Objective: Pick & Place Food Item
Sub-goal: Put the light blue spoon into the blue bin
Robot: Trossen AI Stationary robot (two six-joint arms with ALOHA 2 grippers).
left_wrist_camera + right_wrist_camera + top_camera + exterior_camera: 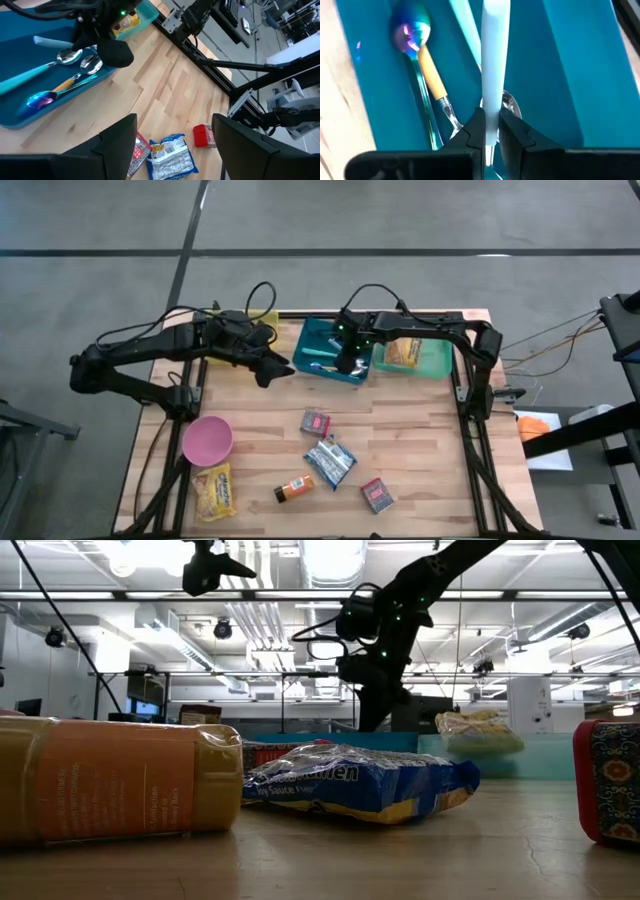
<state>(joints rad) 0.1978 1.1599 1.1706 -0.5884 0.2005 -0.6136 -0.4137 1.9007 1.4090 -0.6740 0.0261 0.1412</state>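
the right gripper [346, 360] hangs over the blue tray [318, 340] at the far side of the wooden table [420, 450], pointing steeply down into it. its fingers are pinched shut on the pale handle of a utensil [494, 65]; in the right wrist view that handle runs straight out from between the two dark fingertips. which end of the utensil it holds is hard to make out, since the fingers hide the rest. in the tray beside it lie an iridescent spoon, a silver spoon [91, 63] with an orange handle and one with a light blue handle [30, 75].

the left gripper [272, 368] waits above the table just left of the blue tray, its fingers [117, 142] spread apart and holding nothing.

next to the blue tray, to its right in the high view, sits a green tray [438, 360] with a yellow snack bag [402, 352] inside.

the remaining food items lie on the near half of the table, well apart from both grippers: a small red packet [316, 422], a blue and silver bag [330, 461], an orange bottle [294, 489] on its side, another red packet [377, 495], and a yellow packet [216, 490] just below a pink bowl [207, 440] near the left edge.
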